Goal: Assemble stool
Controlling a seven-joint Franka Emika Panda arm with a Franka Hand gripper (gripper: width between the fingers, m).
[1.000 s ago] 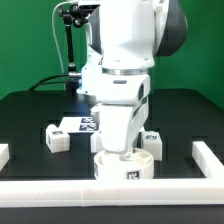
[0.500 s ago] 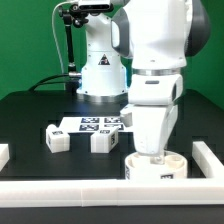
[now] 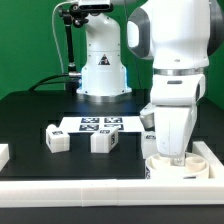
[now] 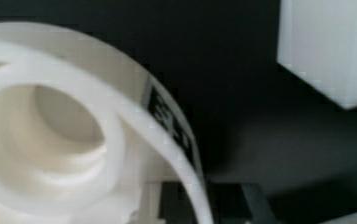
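Observation:
The round white seat (image 3: 166, 172) rests on the black table at the exterior view's right, close to the front and right rails. My gripper (image 3: 179, 157) reaches down into it and is shut on its rim. In the wrist view the seat's rim (image 4: 86, 110) runs between my dark fingers (image 4: 232, 202), with the gripper (image 4: 196, 206) closed across the rim wall. Two blocky white legs (image 3: 56, 139) (image 3: 102, 141) lie on the table to the exterior view's left. A third leg (image 3: 148, 137) shows only partly behind my gripper.
The marker board (image 3: 98, 124) lies flat behind the legs. A long white rail (image 3: 80, 189) runs along the front and another rail (image 3: 210, 155) stands at the right, also seen in the wrist view (image 4: 335, 50). The arm's base (image 3: 103, 70) stands at the back.
My gripper has slid the seat along the front rail from the middle toward the exterior view's right, close to the right rail. The two legs on the left have not moved.

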